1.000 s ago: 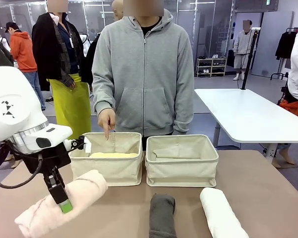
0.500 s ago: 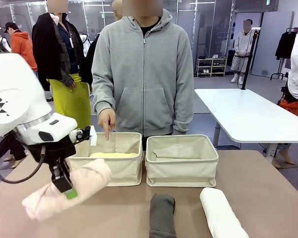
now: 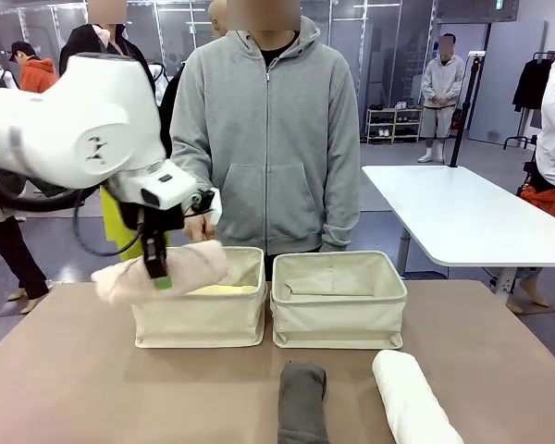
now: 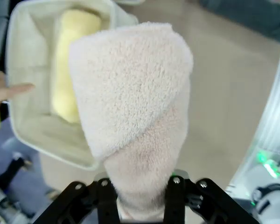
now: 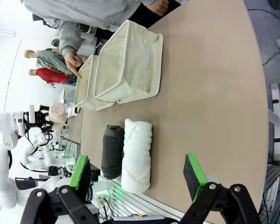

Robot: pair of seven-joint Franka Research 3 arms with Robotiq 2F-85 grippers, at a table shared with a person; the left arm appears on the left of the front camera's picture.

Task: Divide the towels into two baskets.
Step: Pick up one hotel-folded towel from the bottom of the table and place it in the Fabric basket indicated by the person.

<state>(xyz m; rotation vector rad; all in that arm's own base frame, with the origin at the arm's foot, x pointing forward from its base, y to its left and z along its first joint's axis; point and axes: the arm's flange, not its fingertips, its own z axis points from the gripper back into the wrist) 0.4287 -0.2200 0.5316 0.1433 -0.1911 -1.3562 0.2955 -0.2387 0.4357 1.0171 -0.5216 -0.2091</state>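
My left gripper [image 3: 163,277] is shut on the cream towel [image 3: 166,268] and holds it in the air over the left rim of the left basket [image 3: 199,319]. In the left wrist view the cream towel [image 4: 130,102] sticks out from my left gripper [image 4: 136,189] above the left basket [image 4: 23,60], with the pale yellow towel [image 4: 74,60] lying inside. The right basket [image 3: 338,310] stands beside it. The dark grey towel [image 3: 302,402] and the white towel [image 3: 412,398] lie on the table in front. My right gripper [image 5: 137,172] hangs open in the air off to the right of the white towel [image 5: 137,154], nothing in it.
A person in a grey hoodie stands behind the baskets, one hand [image 3: 201,227] pointing down at the left basket, close to my left gripper. The brown table [image 3: 65,388] has bare room at its front left and far right.
My left arm has lifted the cream towel from low over the table's front left up and away to above the left basket. The right gripper stays open.
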